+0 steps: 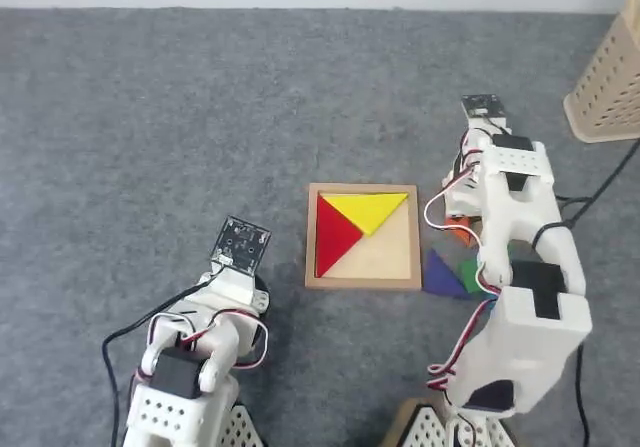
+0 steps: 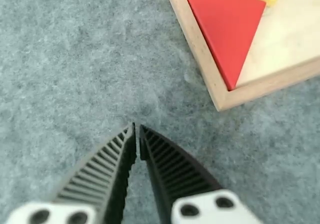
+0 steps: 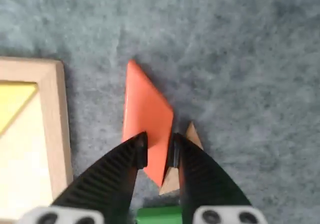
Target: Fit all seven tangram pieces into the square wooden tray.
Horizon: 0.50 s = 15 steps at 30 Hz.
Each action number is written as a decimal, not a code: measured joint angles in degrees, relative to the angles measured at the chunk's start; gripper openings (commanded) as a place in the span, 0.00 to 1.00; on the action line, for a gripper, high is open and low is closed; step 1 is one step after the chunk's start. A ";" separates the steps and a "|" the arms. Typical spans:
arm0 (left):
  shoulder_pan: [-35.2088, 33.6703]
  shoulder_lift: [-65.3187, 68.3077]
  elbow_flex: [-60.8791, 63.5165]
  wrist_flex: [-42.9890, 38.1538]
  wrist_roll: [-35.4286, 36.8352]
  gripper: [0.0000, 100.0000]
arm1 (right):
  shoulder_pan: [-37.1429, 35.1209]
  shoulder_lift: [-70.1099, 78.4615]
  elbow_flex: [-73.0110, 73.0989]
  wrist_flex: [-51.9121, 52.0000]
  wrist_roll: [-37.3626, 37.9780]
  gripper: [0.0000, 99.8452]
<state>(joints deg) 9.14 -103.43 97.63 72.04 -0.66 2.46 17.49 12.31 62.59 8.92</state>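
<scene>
Tray (image 1: 362, 284) mid-way on grey surface (image 1: 150, 117), 2 of 7 pcs seated: red triangle (image 1: 335, 235) on left-arm side, yellow triangle (image 1: 365, 210) along far edge; rest of floor bare. Orange parallelogram (image 3: 147, 116) just outside opposite rim, right tool (image 3: 159, 145) pinched narrow on its near end. Tan pc (image 3: 192, 133) just beside it; green pc (image 3: 157, 215), purple pc (image 1: 443, 273) near. Left tool (image 2: 136, 133) almost closed, empty, off tray corner. Step: pickup of pc 3. Next, prob.: lift over rim, turn to match gap, lower flat.
</scene>
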 measured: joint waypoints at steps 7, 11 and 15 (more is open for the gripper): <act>0.00 0.00 0.00 0.00 0.00 0.01 | -3.60 -8.35 2.73 0.70 0.00 0.18; 0.00 0.00 0.00 0.00 0.00 0.01 | -7.56 -13.71 8.62 -1.58 0.00 0.18; 0.00 0.00 0.00 0.00 0.00 0.01 | -8.09 -13.89 10.55 -3.96 0.00 0.18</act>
<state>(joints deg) 9.14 -103.43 97.63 72.04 -0.66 -5.63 3.60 22.86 58.64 8.92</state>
